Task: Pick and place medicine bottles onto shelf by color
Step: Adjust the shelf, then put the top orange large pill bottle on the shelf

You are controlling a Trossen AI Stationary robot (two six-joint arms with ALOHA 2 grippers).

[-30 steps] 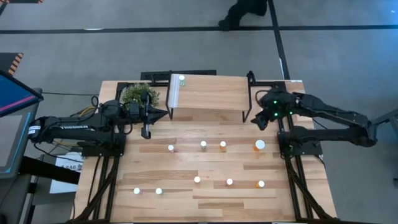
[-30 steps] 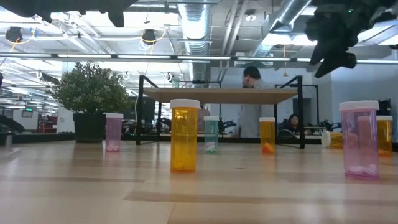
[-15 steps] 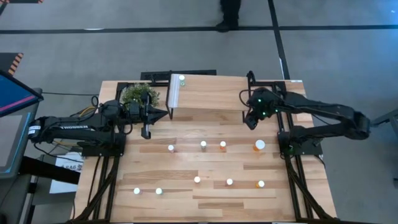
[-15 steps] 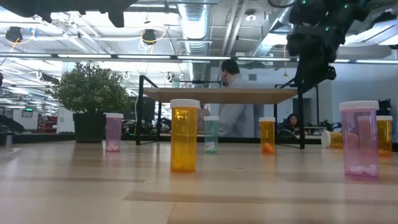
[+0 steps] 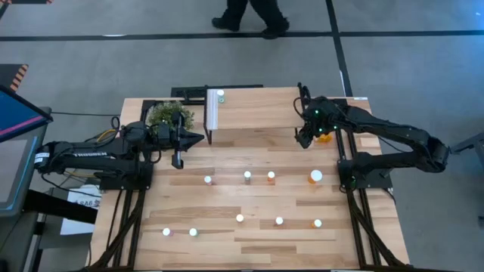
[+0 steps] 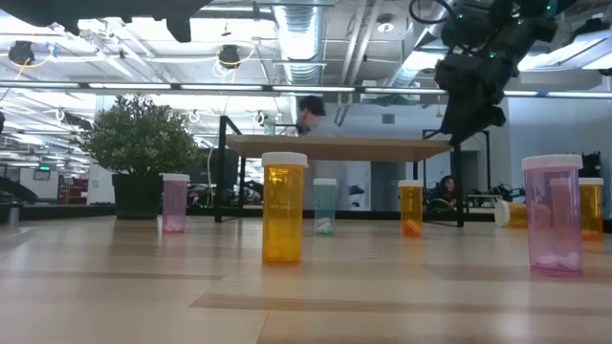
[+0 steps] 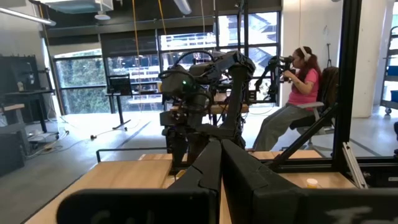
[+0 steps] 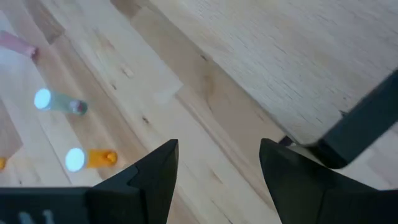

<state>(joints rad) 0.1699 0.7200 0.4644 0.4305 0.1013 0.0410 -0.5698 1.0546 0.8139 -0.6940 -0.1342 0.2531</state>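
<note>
I've got the right gripper (image 5: 303, 138) up off the light-wood tabletop (image 5: 257, 242) at the right end of the small raised light-wood shelf on black metal legs (image 5: 253, 113), fingers (image 8: 155, 171) spread wide w/ nothing between them; shelf edge and a black leg sit just beyond the fingertips in the right wrist view. One green white-capped medicine bottle (image 5: 221, 96) stands on the shelf, at the end far from this gripper. Rest of the white-capped bottles are on the tabletop below and toward me from the gripper: nearest a big orange one (image 5: 315, 177), then small orange (image 5: 271, 176) and green (image 5: 247, 176), pink (image 5: 208, 180) further over. Left gripper (image 5: 203, 137) is closed, empty, parked by the shelf's other end, next to the green potted plant (image 5: 168, 114).
</note>
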